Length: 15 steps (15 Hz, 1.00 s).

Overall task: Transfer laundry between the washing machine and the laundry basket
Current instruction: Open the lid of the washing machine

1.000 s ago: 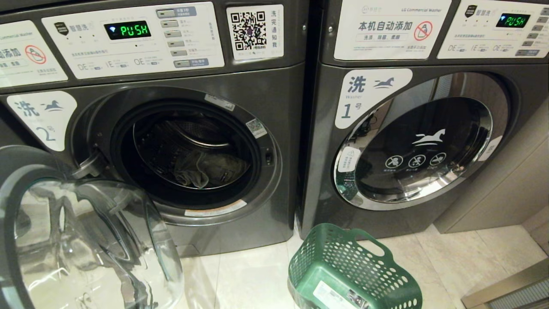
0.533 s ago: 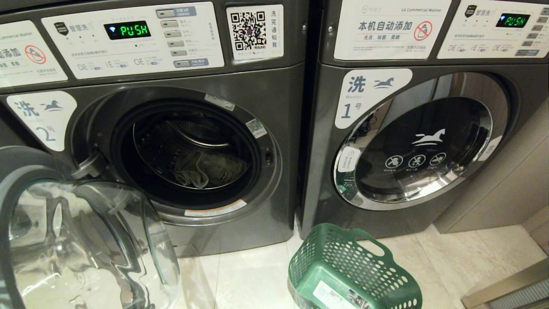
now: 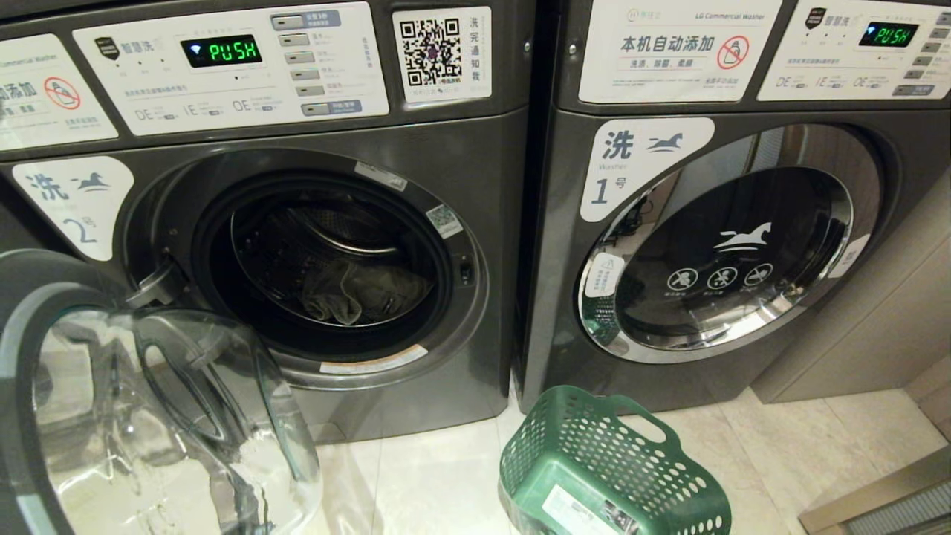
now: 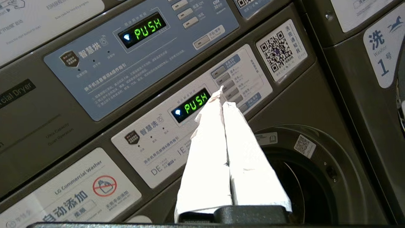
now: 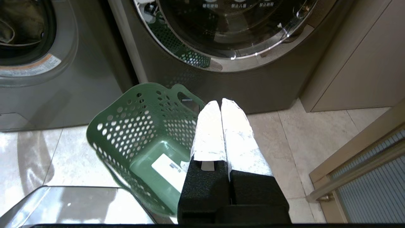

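The washing machine (image 3: 461, 141) marked 2 stands with its glass door (image 3: 148, 416) swung open to the left. The laundry (image 3: 356, 293), a dark olive-grey cloth, lies at the bottom of its drum. The green laundry basket (image 3: 617, 468) sits on the floor in front of the machine marked 1, with only a white label inside (image 5: 169, 171). My left gripper (image 4: 223, 98) is shut and empty, held before the machine's control panel (image 4: 190, 104), above the drum opening. My right gripper (image 5: 220, 103) is shut and empty, hanging beside the laundry basket (image 5: 139, 126). Neither arm shows in the head view.
The washer marked 1 (image 3: 728, 253) stands to the right with its door shut. A dryer panel (image 4: 139, 34) sits above machine 2. A beige cabinet (image 3: 877, 319) and a metal sill (image 3: 884, 498) bound the tiled floor (image 3: 438, 475) at the right.
The open glass door shifts slightly at the lower left of the head view. The laundry and basket have not moved.
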Motion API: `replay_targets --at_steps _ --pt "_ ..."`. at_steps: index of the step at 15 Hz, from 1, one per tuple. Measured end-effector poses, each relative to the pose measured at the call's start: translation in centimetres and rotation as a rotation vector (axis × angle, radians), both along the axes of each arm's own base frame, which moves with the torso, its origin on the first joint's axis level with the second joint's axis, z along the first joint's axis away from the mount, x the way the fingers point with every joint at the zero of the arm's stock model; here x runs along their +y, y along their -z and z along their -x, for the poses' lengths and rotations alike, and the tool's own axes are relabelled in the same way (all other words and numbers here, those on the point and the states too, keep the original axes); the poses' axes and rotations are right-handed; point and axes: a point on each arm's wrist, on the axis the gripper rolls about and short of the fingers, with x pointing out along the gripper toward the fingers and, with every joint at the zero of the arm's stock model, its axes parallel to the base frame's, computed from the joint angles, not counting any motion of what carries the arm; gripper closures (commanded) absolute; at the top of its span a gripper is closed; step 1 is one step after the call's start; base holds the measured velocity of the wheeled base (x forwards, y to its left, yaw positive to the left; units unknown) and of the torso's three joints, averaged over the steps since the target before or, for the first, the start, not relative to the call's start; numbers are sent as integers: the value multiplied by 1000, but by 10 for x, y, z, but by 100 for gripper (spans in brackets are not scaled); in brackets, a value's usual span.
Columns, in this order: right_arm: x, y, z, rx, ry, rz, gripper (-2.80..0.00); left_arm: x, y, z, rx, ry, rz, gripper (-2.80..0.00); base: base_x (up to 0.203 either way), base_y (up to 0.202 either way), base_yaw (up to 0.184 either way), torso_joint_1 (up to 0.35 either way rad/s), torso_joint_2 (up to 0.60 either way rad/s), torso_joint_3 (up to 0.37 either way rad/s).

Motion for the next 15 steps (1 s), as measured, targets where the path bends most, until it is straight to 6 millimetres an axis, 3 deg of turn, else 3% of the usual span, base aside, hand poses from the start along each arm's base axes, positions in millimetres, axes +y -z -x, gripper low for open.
replay_targets --at_steps 7,12,15 --pt "0 0 0 0 0 0 0 0 3 -1 11 0 2 0 -183 0 0 0 4 4" --pt "0 0 0 0 0 0 0 -4 5 -5 64 42 20 0 0 0 0 0 0 0" --pt "0 0 0 0 -1 0 0 -14 -20 -12 125 106 53 0 0 0 0 0 0 0"
